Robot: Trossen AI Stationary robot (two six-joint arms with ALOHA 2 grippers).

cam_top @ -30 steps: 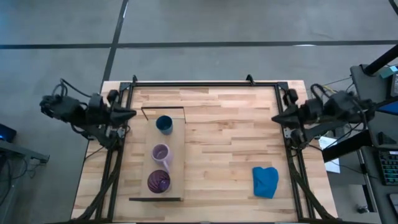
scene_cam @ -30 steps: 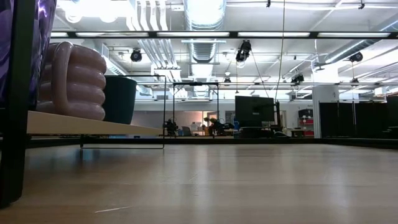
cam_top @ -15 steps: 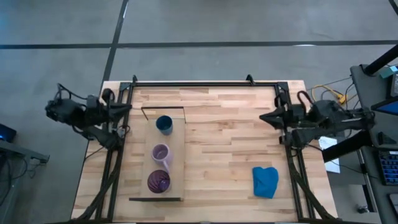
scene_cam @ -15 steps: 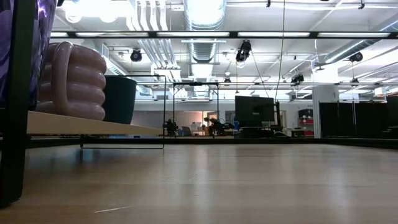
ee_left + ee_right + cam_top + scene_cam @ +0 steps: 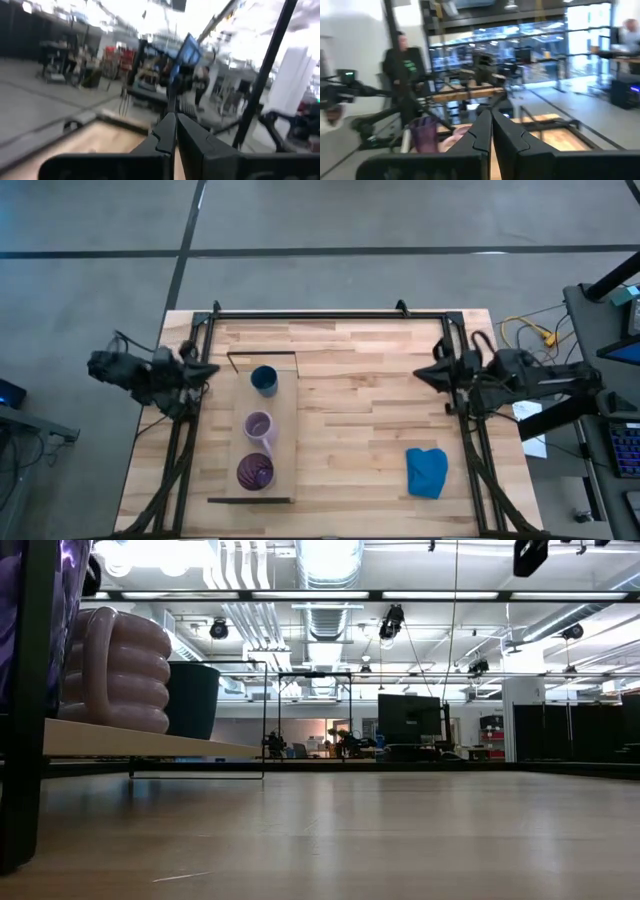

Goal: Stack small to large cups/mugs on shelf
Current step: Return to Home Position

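The shelf [image 5: 285, 430], a narrow light plank on thin dark brackets, stands on the table's left half. On it stand, upright on their bases, the small dark blue cup [image 5: 264, 380] at the far end, the pale lilac mug [image 5: 259, 426] in the middle and the dark purple tumbler [image 5: 255, 471] at the near end. In the low view the lilac mug [image 5: 115, 670] and blue cup [image 5: 192, 698] show on the plank [image 5: 140, 744]. My left gripper [image 5: 207, 367] is shut and empty at the table's left edge. My right gripper [image 5: 422, 373] is shut and empty at the right edge.
A bright blue cloth [image 5: 426, 472] lies at the near right of the slatted tabletop [image 5: 360, 420]. A dark metal frame [image 5: 330, 314] runs along the far edge and sides. A person [image 5: 400, 60] stands in the room beyond the table.
My right gripper has moved a little from the table's right edge toward the left, over the tabletop, still shut. The cups and the shelf have stayed where they were.
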